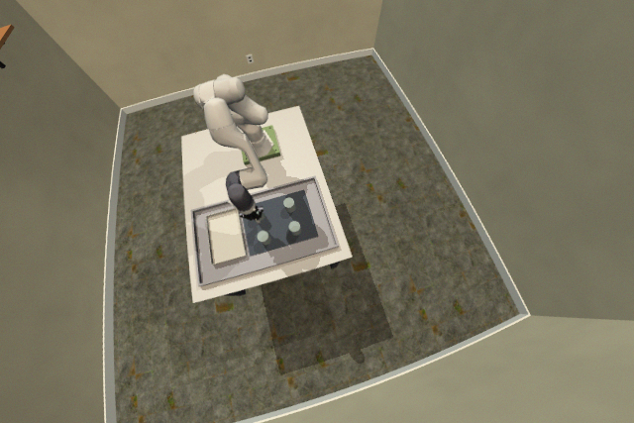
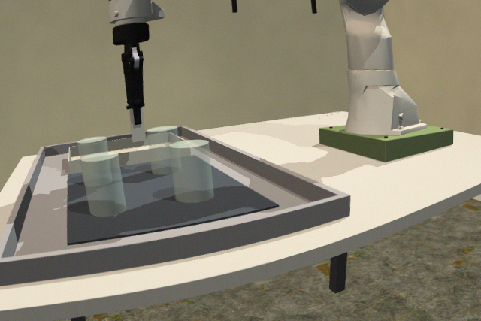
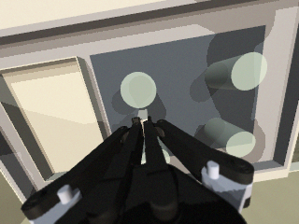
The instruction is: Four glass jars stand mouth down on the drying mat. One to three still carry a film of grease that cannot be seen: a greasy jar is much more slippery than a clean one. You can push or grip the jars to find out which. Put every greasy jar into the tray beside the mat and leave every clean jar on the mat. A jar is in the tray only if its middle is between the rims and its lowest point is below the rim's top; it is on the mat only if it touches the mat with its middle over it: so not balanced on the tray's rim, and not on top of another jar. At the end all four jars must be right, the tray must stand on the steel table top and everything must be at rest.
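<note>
Hovering above the dark drying mat [image 1: 277, 219] [image 2: 155, 218] [image 3: 182, 70], the gripper [image 1: 258, 218] [image 2: 138, 140] [image 3: 144, 115] has its fingers fully closed, nothing between them: a slim tip, well suited to nudging glass and feeling for grease. All four jars stand mouth down on the mat, the nearest-to-base right one [image 1: 288, 202] [image 2: 192, 173] [image 3: 240, 143] included, spaced enough to test singly. Beside them waits the cream tray [image 1: 226, 240] [image 2: 130, 155] [image 3: 61, 112], handy for short transfers. Looks alone can't sort them; a low, gentle push should tell without toppling.
</note>
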Tool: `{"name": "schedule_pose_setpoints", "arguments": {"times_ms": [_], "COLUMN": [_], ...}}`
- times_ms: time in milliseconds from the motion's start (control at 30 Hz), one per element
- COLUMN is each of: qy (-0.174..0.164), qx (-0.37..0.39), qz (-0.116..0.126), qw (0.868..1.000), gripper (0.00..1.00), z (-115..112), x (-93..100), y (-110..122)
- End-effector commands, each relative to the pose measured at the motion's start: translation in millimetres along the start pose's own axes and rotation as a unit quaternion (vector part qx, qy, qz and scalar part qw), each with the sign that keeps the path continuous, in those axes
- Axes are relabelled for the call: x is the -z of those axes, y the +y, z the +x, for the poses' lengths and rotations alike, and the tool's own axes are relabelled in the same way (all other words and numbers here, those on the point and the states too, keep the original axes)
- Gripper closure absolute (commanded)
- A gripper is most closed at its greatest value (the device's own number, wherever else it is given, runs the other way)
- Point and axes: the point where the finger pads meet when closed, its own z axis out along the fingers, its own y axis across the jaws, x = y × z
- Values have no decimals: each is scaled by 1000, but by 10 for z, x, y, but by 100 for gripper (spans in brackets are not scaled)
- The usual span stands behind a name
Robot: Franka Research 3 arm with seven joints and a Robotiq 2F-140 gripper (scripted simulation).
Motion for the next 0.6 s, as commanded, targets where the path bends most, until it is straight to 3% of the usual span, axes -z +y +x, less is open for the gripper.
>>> {"name": "schedule_pose_setpoints", "arguments": {"times_ms": [0, 567], "qy": [-1, -1], "qx": [0, 0], "qz": [-1, -1], "qw": [1000, 1000], "gripper": [100, 100], "z": [3, 23], "x": [7, 7], "y": [-9, -9]}}
